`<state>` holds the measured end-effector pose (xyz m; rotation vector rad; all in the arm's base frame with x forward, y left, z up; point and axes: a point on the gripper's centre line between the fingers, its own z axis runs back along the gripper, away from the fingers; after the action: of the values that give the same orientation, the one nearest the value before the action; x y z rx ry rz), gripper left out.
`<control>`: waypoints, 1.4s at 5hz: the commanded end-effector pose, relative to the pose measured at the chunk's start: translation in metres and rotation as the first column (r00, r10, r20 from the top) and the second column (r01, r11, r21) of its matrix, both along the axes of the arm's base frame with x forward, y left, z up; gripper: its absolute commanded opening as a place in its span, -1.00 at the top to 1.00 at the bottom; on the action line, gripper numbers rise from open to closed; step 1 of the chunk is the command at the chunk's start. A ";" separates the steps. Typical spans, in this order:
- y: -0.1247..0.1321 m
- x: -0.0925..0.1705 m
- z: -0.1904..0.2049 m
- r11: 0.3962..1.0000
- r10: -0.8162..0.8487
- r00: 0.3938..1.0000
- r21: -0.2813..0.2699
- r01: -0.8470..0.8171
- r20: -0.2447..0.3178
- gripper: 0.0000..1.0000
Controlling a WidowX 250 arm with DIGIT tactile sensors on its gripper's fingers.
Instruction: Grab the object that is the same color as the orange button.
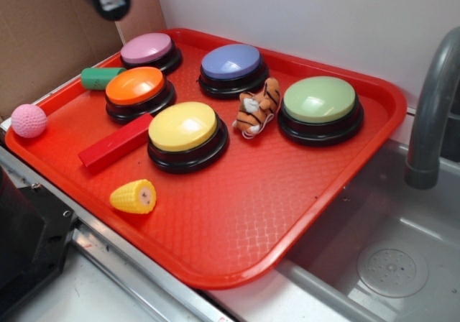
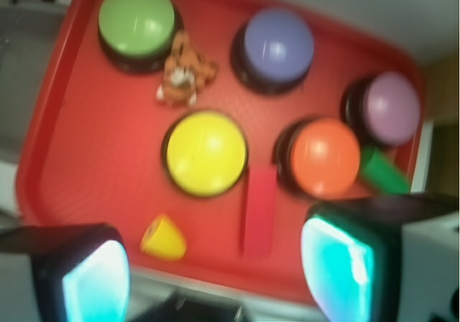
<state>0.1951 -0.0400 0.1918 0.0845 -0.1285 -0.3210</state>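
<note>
Evidently nothing is grabbed yet: the gripper point(image 2: 215, 279) hangs high with jaws spread and empty, while the plush tiger point(image 1: 257, 108) lies on the red tray point(image 1: 230, 221) between the blue button point(image 1: 231, 67) and green button point(image 1: 320, 106), well apart from the orange button point(image 1: 136, 90).

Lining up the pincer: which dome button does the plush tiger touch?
The green button; the tiger leans against its base, apart from the blue and yellow ones.

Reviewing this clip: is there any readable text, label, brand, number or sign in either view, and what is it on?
None readable in either view.
The button tops, including the orange button, are plain, with no print.
The plush tiger, red tray and toy corn show no lettering.
The wrist view is too blurred to show fine print.
</note>
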 end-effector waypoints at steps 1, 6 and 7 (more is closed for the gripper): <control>-0.026 0.057 -0.037 0.974 -0.224 0.955 0.008 0.227 0.192 -1.00; -0.047 0.099 -0.127 0.916 -0.384 0.890 -0.020 0.401 0.246 -1.00; -0.047 0.101 -0.134 0.908 -0.410 0.882 0.007 0.420 0.231 -1.00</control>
<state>0.2886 -0.0780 0.0422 0.0401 -0.3335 -0.7334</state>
